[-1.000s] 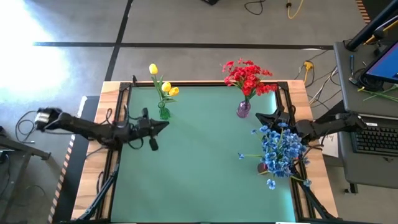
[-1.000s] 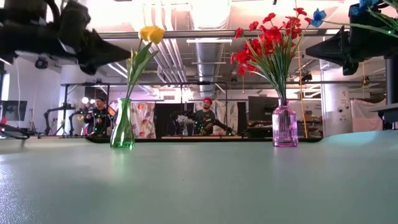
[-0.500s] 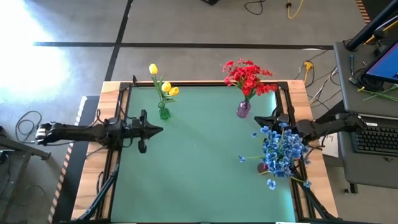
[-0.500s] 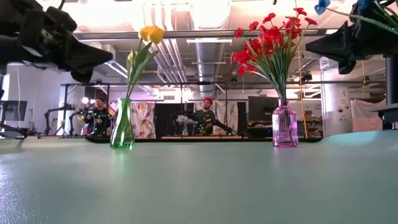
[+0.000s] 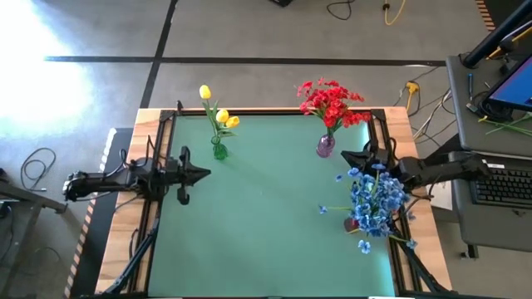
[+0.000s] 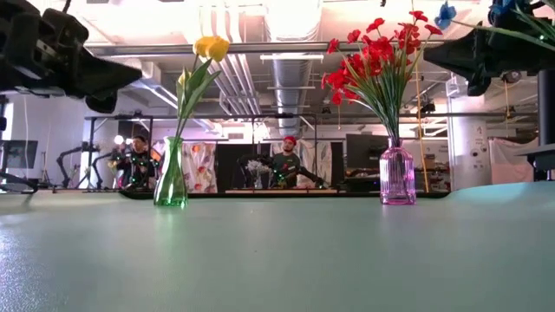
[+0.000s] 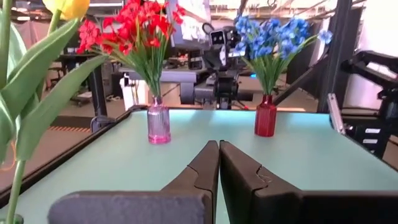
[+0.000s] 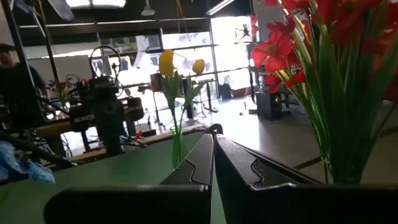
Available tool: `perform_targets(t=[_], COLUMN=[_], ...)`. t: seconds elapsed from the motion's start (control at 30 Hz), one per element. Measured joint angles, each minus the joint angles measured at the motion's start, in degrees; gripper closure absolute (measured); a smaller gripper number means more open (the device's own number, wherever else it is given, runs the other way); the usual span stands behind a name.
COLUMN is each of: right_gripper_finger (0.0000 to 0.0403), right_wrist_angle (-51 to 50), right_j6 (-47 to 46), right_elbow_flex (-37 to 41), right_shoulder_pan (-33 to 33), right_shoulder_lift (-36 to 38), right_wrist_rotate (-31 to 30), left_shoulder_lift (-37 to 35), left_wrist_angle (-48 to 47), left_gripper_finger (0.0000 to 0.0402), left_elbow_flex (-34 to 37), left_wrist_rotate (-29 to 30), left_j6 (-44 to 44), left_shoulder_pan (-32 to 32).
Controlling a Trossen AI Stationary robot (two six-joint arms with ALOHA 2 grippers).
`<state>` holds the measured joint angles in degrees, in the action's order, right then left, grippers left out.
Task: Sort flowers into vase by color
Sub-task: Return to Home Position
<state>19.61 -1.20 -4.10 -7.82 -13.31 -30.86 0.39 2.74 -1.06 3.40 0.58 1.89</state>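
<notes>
3 vases filled, both grippers shut & empty

Nearest, by the front-right of the tabletop (image 5: 266, 241): blue flowers (image 5: 376, 198) standing in the red vase (image 5: 352, 223), upright, blooms spreading wide. Top blooms overlap the right arm in the high view; touching or not, can't tell.

Mid-depth, left side: left gripper (image 5: 204, 174) comes in over the left edge, pointing right across the tabletop. Left wrist view shows its fingers (image 7: 205, 165) pressed together along their length, nothing between them. Low view has it up off the surface.

Mid-depth, right side, a bit farther back: right gripper (image 5: 346, 154) comes in over the right edge, pointing left. Fingers (image 8: 198, 163) also closed tight, nothing held, and it sits high above the surface too. The 2 grippers are well apart, w/ bare green tabletop between.

Far edge, left: green vase (image 5: 219, 152) w/ yellow tulips (image 5: 223, 117), upright, 1 head leaning out past the edge. Left gripper is near it, just in front & to its left, not touching.

Far edge, right: pink vase (image 5: 325, 146) w/ red flowers (image 5: 331, 101), upright. Right gripper is just beside it on its right, apart from it.

Beyond the tabletop, low view: 2 people (image 6: 284, 162) in the room behind, 1 left of the green vase, 1 btwn the green & pink vases.
</notes>
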Motion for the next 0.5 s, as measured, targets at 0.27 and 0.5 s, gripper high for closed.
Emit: perform_targets(t=[0.27,0.5], right_gripper_finger=[0.0394,0.0394], right_wrist_angle=[-2.78,-2.68], right_j6=[1.29,2.69], right_elbow_flex=[0.07,0.07], right_shoulder_pan=[0.64,0.63], right_shoulder_lift=[-0.20,-0.26], right_wrist_rotate=[-0.65,-0.64], left_shoulder_lift=[1.14,2.38], left_wrist_angle=[-2.12,-2.14], left_gripper_finger=[0.0402,0.0402], left_elbow_flex=[-0.04,-0.04], left_wrist_rotate=[2.38,2.52], left_j6=[4.16,5.45], left_shoulder_pan=[0.00,-0.02])
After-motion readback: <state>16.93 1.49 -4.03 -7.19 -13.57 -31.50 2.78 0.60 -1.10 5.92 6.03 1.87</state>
